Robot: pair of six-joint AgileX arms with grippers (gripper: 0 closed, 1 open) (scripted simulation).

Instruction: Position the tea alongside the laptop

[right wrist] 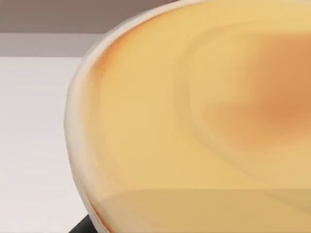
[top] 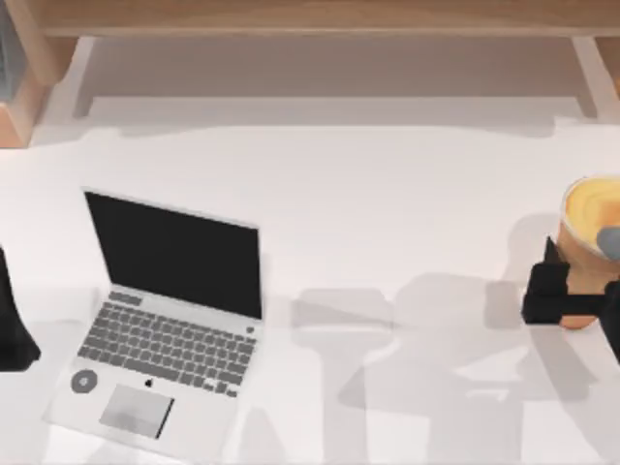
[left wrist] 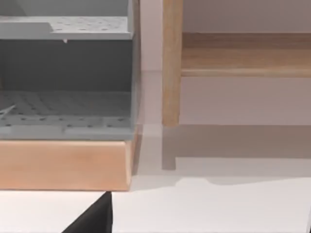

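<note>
White and bare, the counter [top: 387, 194] is stretching under a wooden shelf [top: 320, 17] at the back, soft shadows lying across it. At its left the laptop [top: 170, 320] is sitting open. At the far right edge the tea [top: 591, 242] is standing upright, the right pincer [top: 572, 295] closing around its lower body. The left arm [top: 15, 320] is resting at the left edge.

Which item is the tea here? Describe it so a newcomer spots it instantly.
Start at the white table and go to its right edge in the top view, far across from the open silver laptop at the left. The tea stands there, with the right end effector at its side. It is the only round, orange-yellow thing in sight.
</note>
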